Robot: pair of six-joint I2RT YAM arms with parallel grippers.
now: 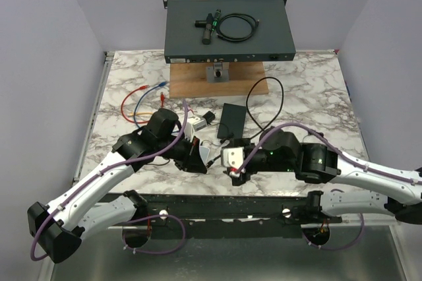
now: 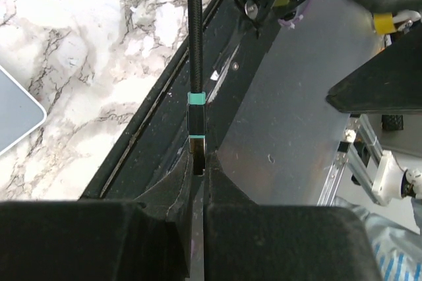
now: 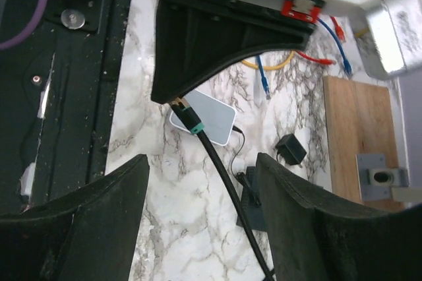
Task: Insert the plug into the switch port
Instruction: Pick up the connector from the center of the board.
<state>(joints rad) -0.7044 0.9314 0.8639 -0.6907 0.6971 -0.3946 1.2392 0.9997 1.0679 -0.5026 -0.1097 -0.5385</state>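
The plug (image 2: 196, 137), black with two teal bands, is pinched at its tip between the fingers of the left gripper (image 2: 199, 175). That pincer is clenched on it, jaws tight either side. Its black cable (image 2: 193, 30) runs straight away from the plug and out over the marble table (image 1: 316, 96).

From the right wrist you can see the same plug poking out of the left arm's fingers, the cable trailing down between the jaws of the right gripper (image 3: 201, 162). That one is spread wide, released, with clear gaps on both sides of the cable and nothing grasped.

Both arms are huddled at the near side of the table, wrists almost facing each other. The switch (image 1: 227, 30) sits at the far end, raised on a wooden board (image 1: 198, 86), well apart from the plug. Its front ports are too small here to pick out.

Between them lie a white box (image 3: 211, 117), a small black adapter (image 3: 290, 149) and some coloured patch cables (image 1: 142, 99).

So, my read: the plug is secured in one hand. The carry across the table, lining up with a port and the push home are all left to do
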